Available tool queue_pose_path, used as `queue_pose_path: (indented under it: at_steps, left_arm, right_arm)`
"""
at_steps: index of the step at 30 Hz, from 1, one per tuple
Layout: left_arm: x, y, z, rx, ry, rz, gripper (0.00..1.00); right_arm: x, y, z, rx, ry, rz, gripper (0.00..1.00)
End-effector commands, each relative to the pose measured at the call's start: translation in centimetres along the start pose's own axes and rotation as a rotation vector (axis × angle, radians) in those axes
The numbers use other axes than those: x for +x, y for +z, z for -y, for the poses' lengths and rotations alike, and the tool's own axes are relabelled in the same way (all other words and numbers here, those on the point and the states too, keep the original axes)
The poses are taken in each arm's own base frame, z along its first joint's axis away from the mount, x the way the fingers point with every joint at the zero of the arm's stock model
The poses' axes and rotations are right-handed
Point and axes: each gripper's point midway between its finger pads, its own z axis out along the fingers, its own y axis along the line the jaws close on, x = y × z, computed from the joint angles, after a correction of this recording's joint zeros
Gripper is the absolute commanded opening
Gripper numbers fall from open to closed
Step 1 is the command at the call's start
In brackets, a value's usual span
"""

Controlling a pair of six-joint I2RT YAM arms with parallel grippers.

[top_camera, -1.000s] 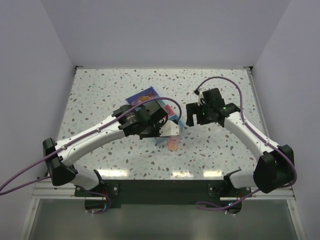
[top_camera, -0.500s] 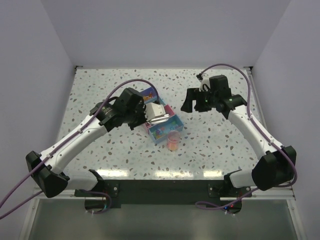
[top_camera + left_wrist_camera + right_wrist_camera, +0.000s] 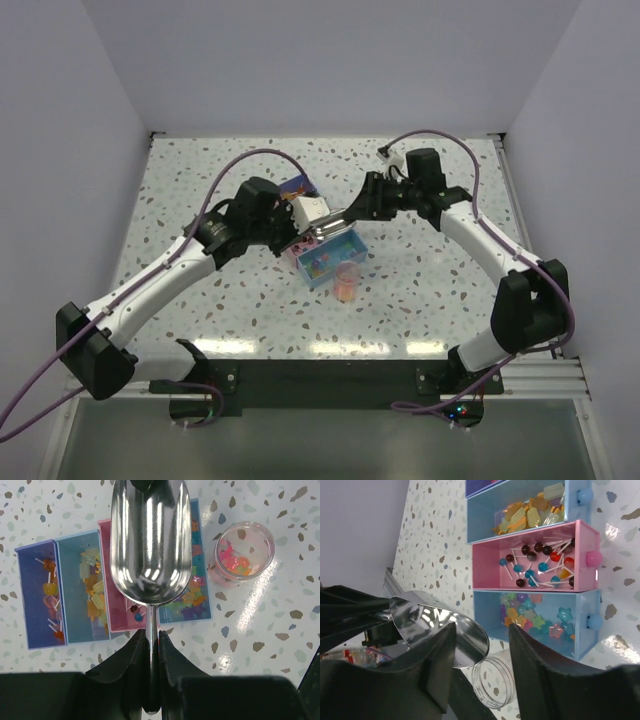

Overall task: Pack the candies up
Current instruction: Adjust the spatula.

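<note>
Right tool (image 3: 358, 205) nearer, left tool (image 3: 151, 635) gripping scoop (image 3: 150, 540)

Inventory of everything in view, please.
shiny metal scoop: one, silver, held over the drawers.
open plastic drawers: four in a row mid-table: purple drawer, blue drawer, pink drawer, second blue drawer.
candies: many, multicoloured, in all drawers and the cup.
clear round plastic cup: one, transparent, beside the second blue drawer.
speckled terrazzo table: one, white-grey, under everything.
left pincer: shut on the scoop handle.
right pincer: open, near the scoop's tip.
</note>
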Motion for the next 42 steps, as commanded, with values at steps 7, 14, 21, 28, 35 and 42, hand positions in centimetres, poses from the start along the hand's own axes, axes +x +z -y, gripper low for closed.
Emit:
queue_pose_path:
  at_steps: [7, 14, 21, 28, 35, 42]
  left_arm:
    - [-3.7, -1.2, -1.2, -0.005, -0.081, 0.289, 0.00]
    - [-3.1, -1.3, -1.1, -0.008, -0.099, 0.389, 0.00]
    - [-3.2, -1.4, -0.7, 0.007, -0.104, 0.465, 0.13]
    - [-2.1, -0.8, -0.3, 0.008, -0.084, 0.496, 0.53]
    - [-0.4, -0.2, 0.2, 0.027, -0.067, 0.490, 0.61]
    - [0.4, 0.1, 0.4, -0.004, -0.064, 0.537, 0.60]
  right_arm:
    - [0.4, 0.8, -1.0, -0.107, 0.032, -0.008, 0.14]
    - [0.4, 0.9, -1.7, -0.154, 0.049, -0.005, 0.00]
    - [0.7, 1.1, -2.4, -0.214, 0.098, -0.010, 0.00]
    - [0.1, 0.7, -2.4, -0.228, 0.150, -0.004, 0.00]
    - [-0.1, 0.5, -1.9, -0.220, 0.184, 0.007, 0.00]
    - [-0.2, 0.4, -1.6, -0.210, 0.211, 0.010, 0.00]
